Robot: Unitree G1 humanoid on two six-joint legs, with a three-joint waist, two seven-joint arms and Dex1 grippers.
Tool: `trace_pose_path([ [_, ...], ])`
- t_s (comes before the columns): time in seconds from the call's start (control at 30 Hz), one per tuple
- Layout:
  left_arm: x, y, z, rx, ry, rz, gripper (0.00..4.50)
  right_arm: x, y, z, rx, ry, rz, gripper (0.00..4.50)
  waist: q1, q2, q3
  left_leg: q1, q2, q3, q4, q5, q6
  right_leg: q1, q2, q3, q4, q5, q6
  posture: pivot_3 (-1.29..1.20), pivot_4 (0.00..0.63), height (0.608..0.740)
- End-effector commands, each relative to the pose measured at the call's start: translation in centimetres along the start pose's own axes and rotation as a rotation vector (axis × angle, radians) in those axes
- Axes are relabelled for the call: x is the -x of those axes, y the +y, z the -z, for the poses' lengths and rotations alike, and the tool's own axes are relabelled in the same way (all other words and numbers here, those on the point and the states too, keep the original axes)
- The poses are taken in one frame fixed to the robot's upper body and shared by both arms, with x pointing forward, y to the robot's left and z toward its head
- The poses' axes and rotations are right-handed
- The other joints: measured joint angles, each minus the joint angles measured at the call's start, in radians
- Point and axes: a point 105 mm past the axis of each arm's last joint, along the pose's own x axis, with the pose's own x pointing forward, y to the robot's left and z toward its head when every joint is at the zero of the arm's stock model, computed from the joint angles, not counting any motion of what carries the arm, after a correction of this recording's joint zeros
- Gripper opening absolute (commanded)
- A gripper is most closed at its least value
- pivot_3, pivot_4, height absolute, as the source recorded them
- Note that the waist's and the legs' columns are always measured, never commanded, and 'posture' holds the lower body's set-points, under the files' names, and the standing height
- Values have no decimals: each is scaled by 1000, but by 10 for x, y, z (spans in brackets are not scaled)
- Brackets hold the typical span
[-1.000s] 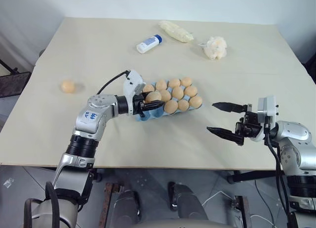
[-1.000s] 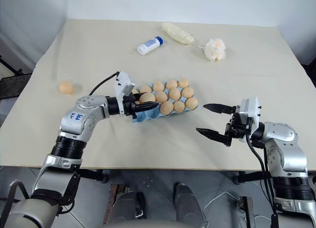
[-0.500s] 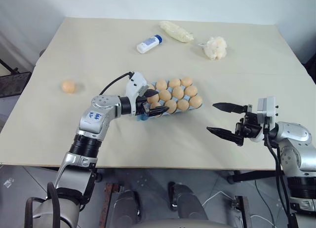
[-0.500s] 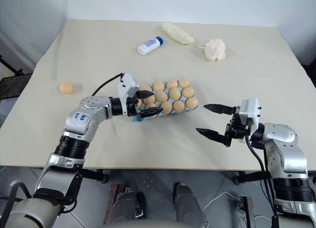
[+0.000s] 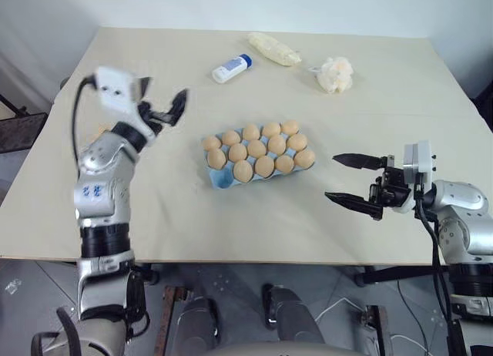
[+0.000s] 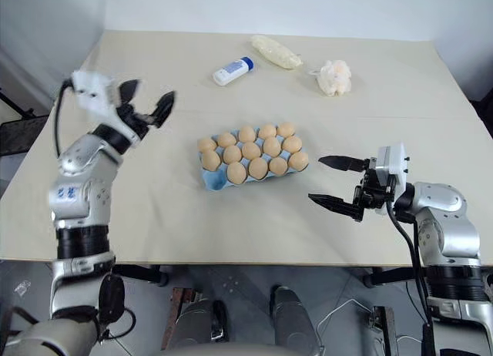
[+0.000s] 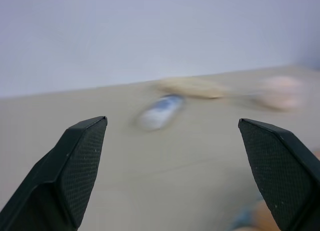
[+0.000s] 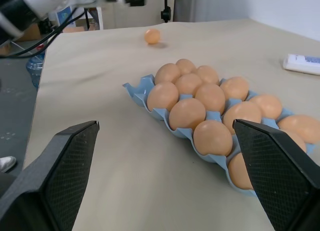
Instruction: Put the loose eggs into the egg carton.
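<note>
Nearly full, the carton (image 5: pixel 257 157) sits mid-table with 1 cup empty at its near-left corner; 1 egg (image 8: pixel 152 36) lies well left of the carton. The left hand (image 5: pixel 163 110), raised and spread, could nudge it rolling. The right hand (image 5: pixel 356 181) hovers spread, right of the carton.

- Take the carton (image 5: pixel 258 159) as your landmark: bare table (image 5: pixel 254 217) lies on its near side, so a gripper can pass there.
- To the carton's right, your right gripper (image 5: pixel 356 183) hangs with fingers spread, a clear gap between it and the tray.
- Beyond the carton, open tabletop runs to the bottle (image 5: pixel 232 68), bag (image 5: pixel 274 48) and puff (image 5: pixel 336 74).
- Left of it, the left gripper (image 6: pixel 146 106) is raised, jaws wide.
</note>
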Motion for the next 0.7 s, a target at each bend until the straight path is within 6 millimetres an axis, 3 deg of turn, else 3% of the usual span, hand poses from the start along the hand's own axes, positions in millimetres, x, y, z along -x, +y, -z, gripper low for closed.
trace_pose_path([
  [0.03, 20, 8, -18, -48, -84, -114, 4479, -2, -3, -8, 32, -9, -31, 4500, 1, 0, 0, 0, 0, 0, 0, 0, 0, 0, 0, 0, 0, 0, 0, 0, 150, 740],
  [0.2, 62, 26, -22, -80, -166, -276, 4479, -8, -10, -8, 28, -1, -67, 4500, 2, -1, 0, 0, 0, 0, 1, 0, 0, 1, -1, -1, 0, 0, -1, 0, 150, 740],
  [0.37, 102, 44, 0, -3, -40, -351, 4479, -12, -13, -7, 21, 6, -97, 4500, -3, -1, 0, 0, 1, 1, 0, -1, -1, 1, 0, 0, -1, -2, -3, 0, 150, 740],
  [0.57, 139, 53, 24, 77, 204, -325, 4479, -14, -16, -7, 19, 13, -112, 4500, -7, -1, 0, 1, 1, 0, 0, -1, -2, 0, 0, 0, 0, -7, -13, 0, 150, 740],
  [0.7, 152, 78, 18, 36, 226, -403, 4479, -15, -15, -6, 17, 16, -117, 4500, -12, -1, 0, 1, 1, -1, 0, -2, -4, 0, 0, 0, -1, -9, -16, 0, 150, 740],
])
